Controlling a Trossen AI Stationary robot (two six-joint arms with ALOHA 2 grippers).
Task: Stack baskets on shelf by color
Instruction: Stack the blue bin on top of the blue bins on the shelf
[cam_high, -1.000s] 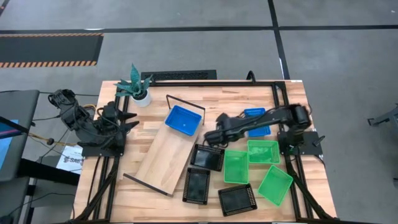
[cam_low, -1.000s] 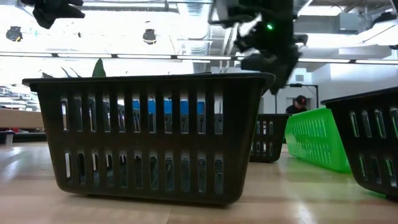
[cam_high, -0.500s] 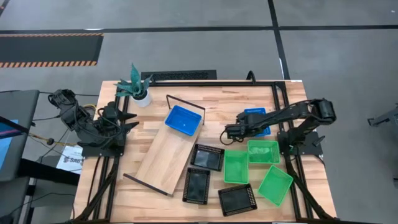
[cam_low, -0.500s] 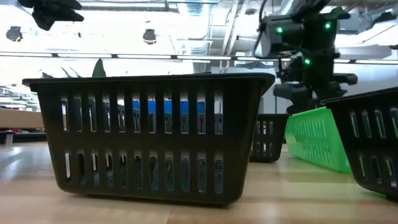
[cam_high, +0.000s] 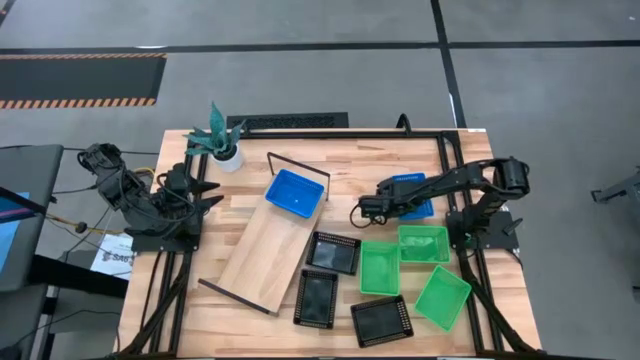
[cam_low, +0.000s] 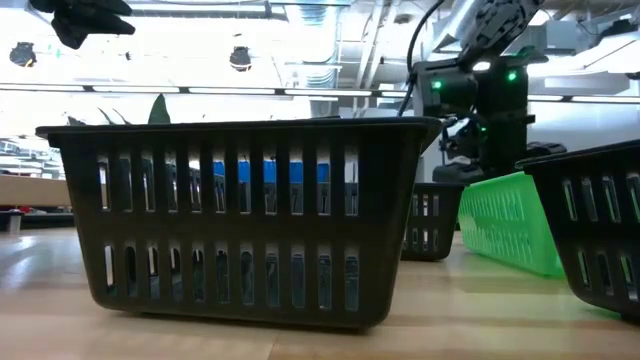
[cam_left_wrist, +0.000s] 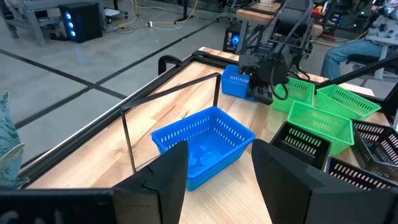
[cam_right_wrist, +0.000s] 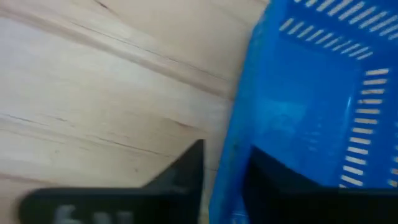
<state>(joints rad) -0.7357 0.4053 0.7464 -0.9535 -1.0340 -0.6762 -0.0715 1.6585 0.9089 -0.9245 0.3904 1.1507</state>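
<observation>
Your right gripper (cam_high: 366, 211) reaches low over the table at the left rim of a blue basket (cam_high: 412, 196) that sits behind the green baskets (cam_high: 423, 243); the right wrist view shows one dark finger (cam_right_wrist: 186, 168) outside the blue wall (cam_right_wrist: 233, 143) and the other inside, straddling the rim, though you cannot tell whether they have clamped. That rim grip looks chosen because the thin wall is the only edge narrow enough to pinch. One blue basket (cam_high: 294, 193) already rests at the far end of the shelf (cam_high: 265, 248), likely the base for the blue stack. Three black baskets (cam_high: 332, 253) wait near the shelf. Your left gripper (cam_left_wrist: 214, 180), fingers apart, idles at the table's left edge.
</observation>
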